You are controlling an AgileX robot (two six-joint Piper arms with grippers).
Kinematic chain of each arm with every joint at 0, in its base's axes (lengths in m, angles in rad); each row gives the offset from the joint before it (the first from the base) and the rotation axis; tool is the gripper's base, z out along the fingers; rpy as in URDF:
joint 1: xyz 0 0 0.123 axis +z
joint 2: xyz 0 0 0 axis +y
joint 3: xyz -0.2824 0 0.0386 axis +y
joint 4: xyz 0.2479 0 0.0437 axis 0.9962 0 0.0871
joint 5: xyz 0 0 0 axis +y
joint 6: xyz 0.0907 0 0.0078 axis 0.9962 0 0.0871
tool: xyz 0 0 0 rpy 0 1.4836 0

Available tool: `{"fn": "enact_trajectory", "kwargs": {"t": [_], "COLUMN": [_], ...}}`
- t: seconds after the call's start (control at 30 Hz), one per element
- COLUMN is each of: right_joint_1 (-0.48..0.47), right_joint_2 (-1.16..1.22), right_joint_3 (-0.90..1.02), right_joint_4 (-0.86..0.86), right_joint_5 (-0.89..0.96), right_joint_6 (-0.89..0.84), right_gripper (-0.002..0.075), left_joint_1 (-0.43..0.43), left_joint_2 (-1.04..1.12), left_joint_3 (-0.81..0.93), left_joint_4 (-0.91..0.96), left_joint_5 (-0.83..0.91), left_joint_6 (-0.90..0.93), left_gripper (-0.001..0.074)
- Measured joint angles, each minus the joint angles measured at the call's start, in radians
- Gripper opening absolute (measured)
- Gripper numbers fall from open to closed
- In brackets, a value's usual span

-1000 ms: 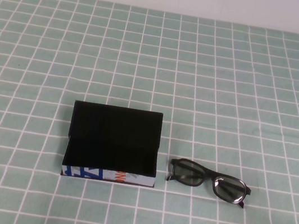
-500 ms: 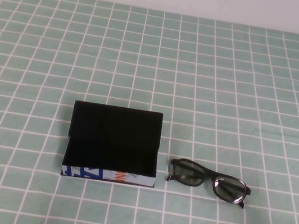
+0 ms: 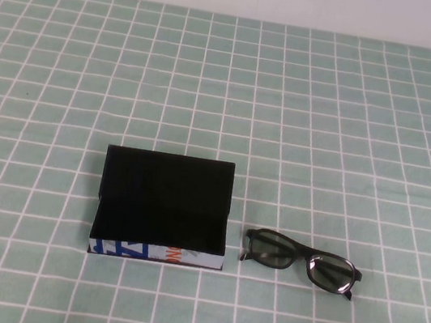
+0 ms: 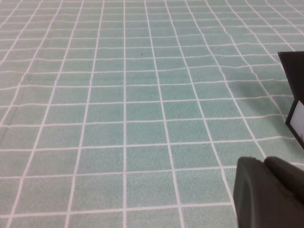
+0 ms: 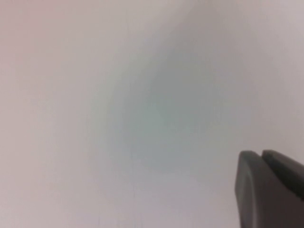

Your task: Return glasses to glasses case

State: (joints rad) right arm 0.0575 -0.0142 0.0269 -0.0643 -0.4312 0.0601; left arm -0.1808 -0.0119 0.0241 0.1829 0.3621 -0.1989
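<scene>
While neither arm reaches into the high view, the glasses [image 3: 300, 261] lie on the green, white-gridded tabletop [image 3: 351, 134], just to the right of the glasses case [image 3: 163, 206] and apart from it. They have a black plastic frame with rectangular lenses; the right lens catches a pale reflection, the left one looks darker, and the black arms are folded behind the front. The glasses case is a black rectangular box with its dark flap lid spread toward the far side and a white front edge printed in blue and orange. The left pincer [image 4: 270, 194] hangs low over the cloth, a corner of the case near it; it is clenched shut on nothing. The right pincer [image 5: 270, 189] shows against a blank pale background, equally shut on nothing.
</scene>
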Motion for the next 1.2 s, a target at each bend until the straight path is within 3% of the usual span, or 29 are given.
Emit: {"fn": "enact_trajectory", "kwargs": {"t": [0.2,0.4,0.63,0.87,1.03,1.2], "right_joint_1": [0.000,0.000,0.000,0.000,0.000,0.000], "right_joint_2": [0.000,0.000,0.041,0.306,0.524,0.722], "right_joint_3": [0.000,-0.180,-0.612,-0.994,-1.134,-1.143], "right_joint_4": [-0.007,-0.009,-0.007,0.023,0.129,0.236], "right_joint_5": [-0.258,-0.239,0.126,0.635,0.928,1.070], "right_joint_6": [0.000,0.008,0.072,0.078,0.078,0.015], "right_gripper": [-0.0013,-0.0013,-0.0013,-0.0013,-0.0013,-0.0013], "left_joint_1": [0.000,0.000,0.000,0.000,0.000,0.000], "left_joint_2": [0.000,0.000,0.000,0.000,0.000,0.000], "left_joint_3": [0.000,0.000,0.000,0.000,0.000,0.000], "left_joint_4": [0.000,0.000,0.000,0.000,0.000,0.000], "left_joint_5": [0.000,0.000,0.000,0.000,0.000,0.000], "left_joint_6": [0.000,0.000,0.000,0.000,0.000,0.000], "left_gripper": [-0.0002,-0.0002,-0.0002,-0.0002,-0.0002,-0.0002]}}
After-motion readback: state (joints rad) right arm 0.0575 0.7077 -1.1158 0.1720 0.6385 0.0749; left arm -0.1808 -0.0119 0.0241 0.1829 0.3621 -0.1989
